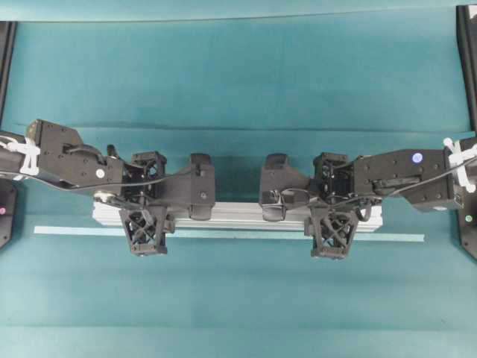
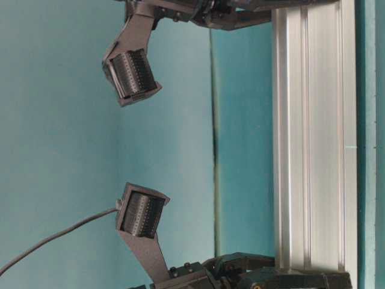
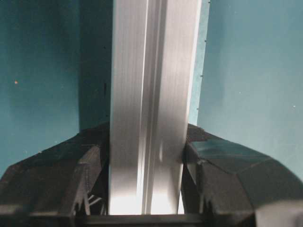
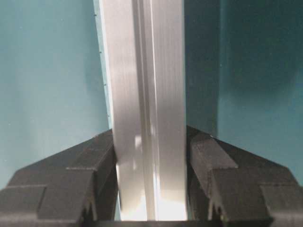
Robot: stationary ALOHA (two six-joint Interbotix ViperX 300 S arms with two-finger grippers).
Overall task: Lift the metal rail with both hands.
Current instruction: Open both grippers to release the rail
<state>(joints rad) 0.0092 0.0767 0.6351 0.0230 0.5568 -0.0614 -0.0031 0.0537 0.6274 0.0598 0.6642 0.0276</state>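
The metal rail [image 1: 238, 214], a long grooved silver bar, lies level across the middle of the overhead view. My left gripper [image 1: 147, 203] is shut on it near its left end, one lattice finger [image 1: 147, 233] on the near side. My right gripper [image 1: 332, 203] is shut on it near its right end. In the left wrist view the rail [image 3: 149, 94] fills the gap between the black fingers [image 3: 213, 158] of my left gripper [image 3: 147, 158]. The right wrist view shows the same: the rail [image 4: 147, 85] is clamped in my right gripper [image 4: 151, 153]. A broad shadow beside the rail suggests it hangs just above the cloth.
A thin pale blue-grey strip [image 1: 223, 234] lies on the teal cloth [image 1: 238, 89] along the near side of the rail, longer than it. Black stands sit at the left edge [image 1: 6, 212] and right edge [image 1: 468, 224]. The table-level view is turned sideways, with the rail [image 2: 313, 150] upright.
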